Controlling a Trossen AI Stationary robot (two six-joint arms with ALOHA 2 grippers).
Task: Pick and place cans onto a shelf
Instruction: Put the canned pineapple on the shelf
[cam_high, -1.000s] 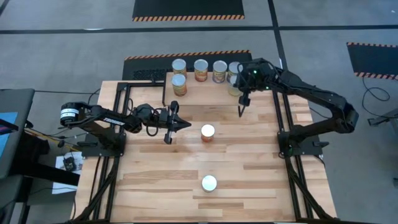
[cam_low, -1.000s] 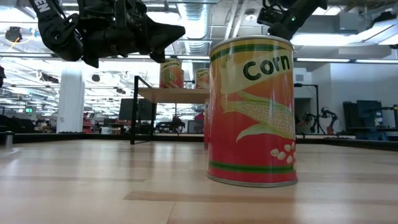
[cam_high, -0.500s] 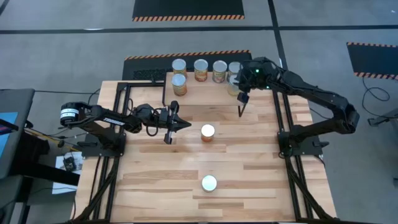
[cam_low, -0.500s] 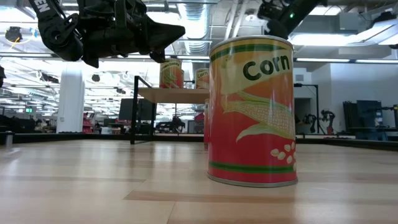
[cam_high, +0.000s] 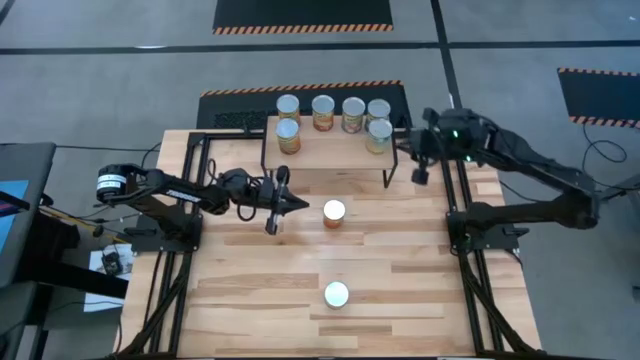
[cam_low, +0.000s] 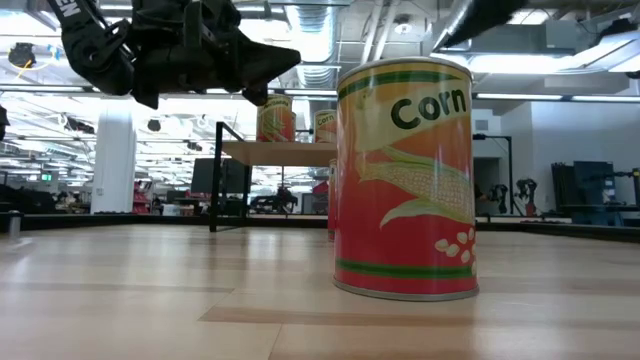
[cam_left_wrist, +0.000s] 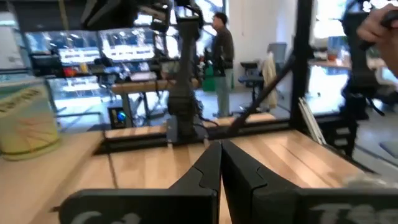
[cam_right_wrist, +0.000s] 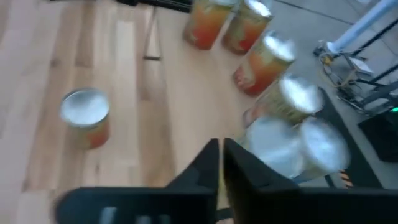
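Grey floor with striped mats surrounds my wooden desk (cam_high: 250, 290). From above, six cans (cam_high: 323, 113) stand on the shelf (cam_high: 330, 153) at the far edge, and two more wait on the desk: one mid-desk (cam_high: 334, 213), one nearer the front (cam_high: 336, 294). My left end effector (cam_high: 283, 200) hovers just left of the mid-desk can, fingers pressed together. My right end effector (cam_high: 420, 172) hangs beside the shelf's right end, holding nothing.

At desk height a large hall with ceiling lights opens behind. The front can (cam_low: 405, 180) fills the middle and reads "Corn", a label the overhead view hides.

My left wrist camera shows my closed fingers (cam_left_wrist: 208, 174) and a person standing far off.

My right wrist camera shows my fingers (cam_right_wrist: 214, 163) nearly together above the shelf's cans (cam_right_wrist: 283, 124).
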